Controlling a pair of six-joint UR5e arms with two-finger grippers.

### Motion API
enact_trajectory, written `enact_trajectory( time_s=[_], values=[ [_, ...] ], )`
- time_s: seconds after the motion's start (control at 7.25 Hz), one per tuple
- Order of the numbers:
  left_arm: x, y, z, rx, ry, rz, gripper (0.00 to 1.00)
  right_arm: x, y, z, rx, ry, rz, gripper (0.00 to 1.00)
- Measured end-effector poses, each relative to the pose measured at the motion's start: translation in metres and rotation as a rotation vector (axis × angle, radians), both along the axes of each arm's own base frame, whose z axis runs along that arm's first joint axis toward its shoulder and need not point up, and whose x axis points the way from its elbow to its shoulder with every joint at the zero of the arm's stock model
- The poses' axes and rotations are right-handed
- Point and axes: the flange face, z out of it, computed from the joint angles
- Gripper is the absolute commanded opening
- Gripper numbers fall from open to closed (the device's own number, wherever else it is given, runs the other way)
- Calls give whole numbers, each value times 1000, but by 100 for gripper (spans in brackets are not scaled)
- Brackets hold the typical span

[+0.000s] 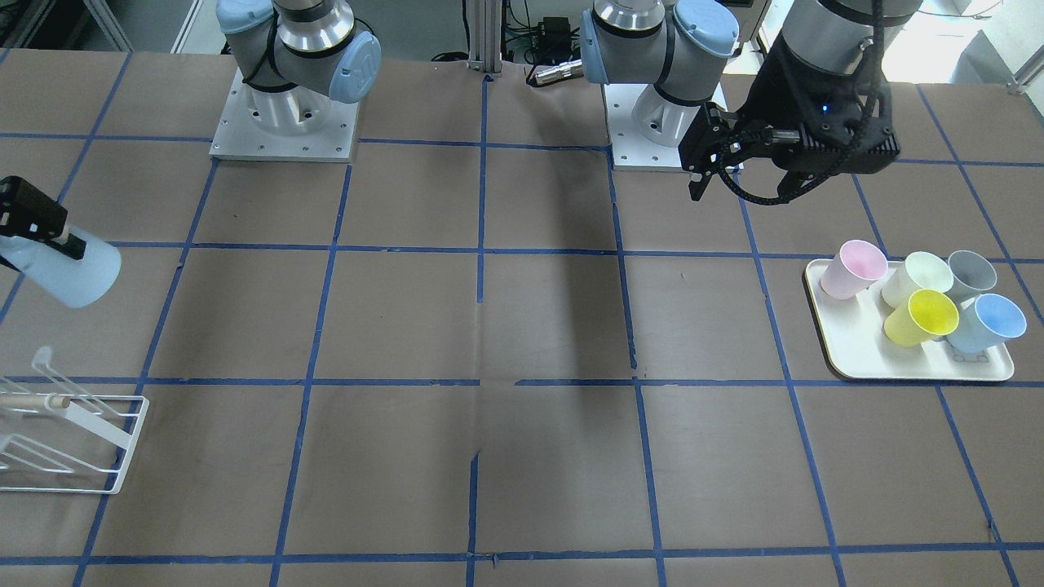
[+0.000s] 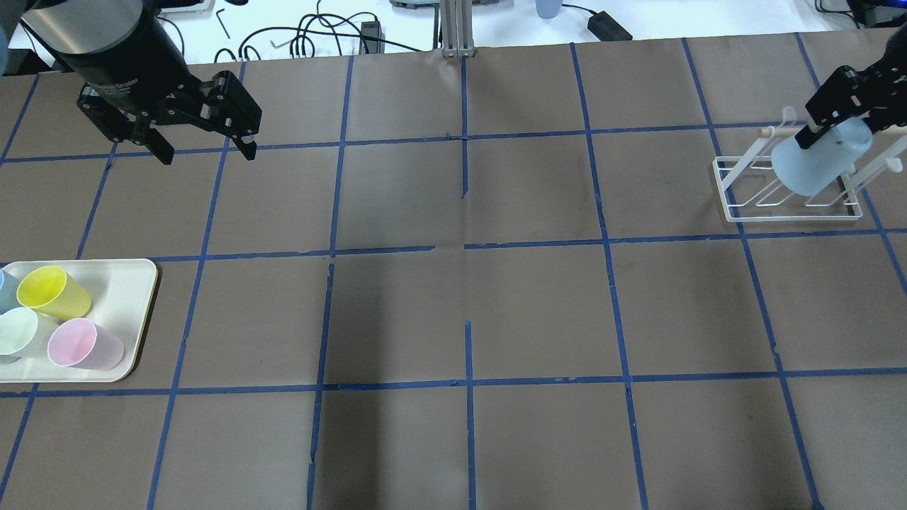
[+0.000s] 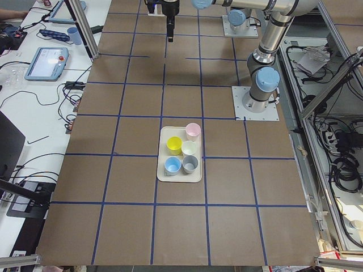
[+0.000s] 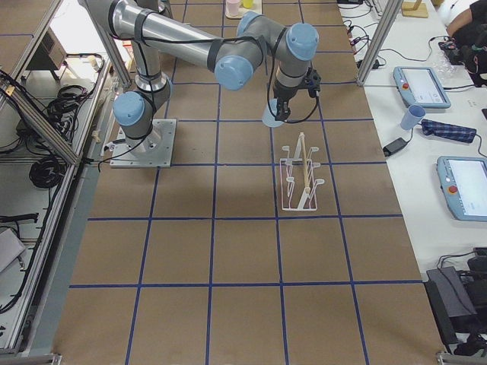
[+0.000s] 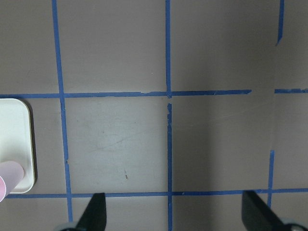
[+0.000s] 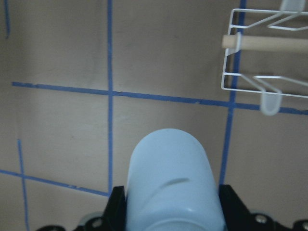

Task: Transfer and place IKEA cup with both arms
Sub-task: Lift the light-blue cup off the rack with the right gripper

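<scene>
The right hand (image 2: 836, 120) is clamping the IKEA cup (image 2: 811, 166) aloft, tilted, open end pointing down toward the wire rack (image 2: 737, 191) close by; the left hand (image 2: 207, 152) is hovering spread, far across the table (image 2: 538, 312)

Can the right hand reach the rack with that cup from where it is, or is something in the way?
Probably yes. The right hand, shut on the pale blue cup, hangs near the white rack, apart from it, and the right wrist view shows only bare table paper between them.
</scene>
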Motion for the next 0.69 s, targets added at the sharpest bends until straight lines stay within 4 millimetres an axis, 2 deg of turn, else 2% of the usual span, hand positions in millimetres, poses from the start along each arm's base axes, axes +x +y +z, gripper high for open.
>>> enact_trajectory(
  time_s=[0.28, 0.41, 0.69],
  values=[
    [0, 3, 1, -3, 54, 10, 100, 37, 20, 16, 36, -236, -49, 28],
    [7, 2, 2, -6, 109, 25, 100, 54, 29, 22, 62, -365, -87, 28],
    [36, 2, 1, 7, 286, 22, 100, 92, 36, 28, 125, -625, -176, 27]
  ],
)
